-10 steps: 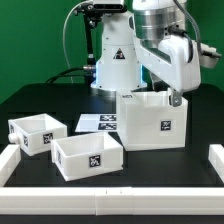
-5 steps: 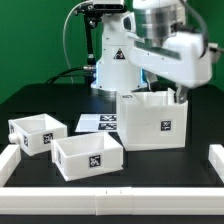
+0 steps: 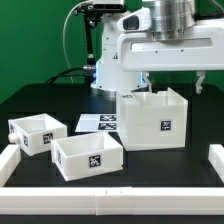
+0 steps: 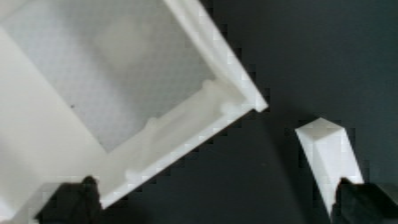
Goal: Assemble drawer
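The large open white box with a marker tag on its front stands at the exterior view's right of centre. Two smaller white drawer boxes, one in front and one at the left, stand open side up on the black table. My gripper hangs open and empty just above the large box's back right part. In the wrist view the gripper shows two dark fingertips wide apart with nothing between them, over a corner of the large box.
The marker board lies flat between the boxes. A low white rail runs along the table's front edge, with short pieces at both sides. A white strip shows on the dark table in the wrist view. The robot base stands behind.
The gripper has stayed over the large box's right part and the hand has turned to lie level above it. The boxes have not moved.
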`<state>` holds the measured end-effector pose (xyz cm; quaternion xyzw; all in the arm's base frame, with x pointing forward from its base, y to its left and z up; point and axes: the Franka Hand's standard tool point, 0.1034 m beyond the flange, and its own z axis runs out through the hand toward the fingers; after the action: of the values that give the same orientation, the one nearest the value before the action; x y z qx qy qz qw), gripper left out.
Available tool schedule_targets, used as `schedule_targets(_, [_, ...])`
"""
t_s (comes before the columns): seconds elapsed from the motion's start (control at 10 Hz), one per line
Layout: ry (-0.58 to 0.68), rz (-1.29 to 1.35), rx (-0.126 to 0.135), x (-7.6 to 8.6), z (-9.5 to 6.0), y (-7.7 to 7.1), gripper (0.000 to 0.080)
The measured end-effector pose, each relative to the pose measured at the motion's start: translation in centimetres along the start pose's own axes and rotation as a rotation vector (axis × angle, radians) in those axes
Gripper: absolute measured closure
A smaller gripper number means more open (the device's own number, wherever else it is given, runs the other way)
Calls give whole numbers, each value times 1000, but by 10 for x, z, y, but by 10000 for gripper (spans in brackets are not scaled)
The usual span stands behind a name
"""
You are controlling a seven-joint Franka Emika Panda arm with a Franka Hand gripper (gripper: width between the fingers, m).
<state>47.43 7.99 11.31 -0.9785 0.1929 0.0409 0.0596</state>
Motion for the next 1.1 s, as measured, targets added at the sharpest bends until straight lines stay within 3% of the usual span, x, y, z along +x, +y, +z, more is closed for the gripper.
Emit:
schedule_targets(0.2, [13, -285, -1, 1, -3, 0, 150])
schedule_targets(0.4, [31, -681, 2, 14, -11, 7, 150])
schedule_targets(0.8, [31, -969, -5, 15, -11, 11, 150])
schedule_targets(0.9, [40, -1101, -16, 16, -10, 12, 150])
schedule_targets(1.1, [69, -1475, -70, 21, -5, 15, 150])
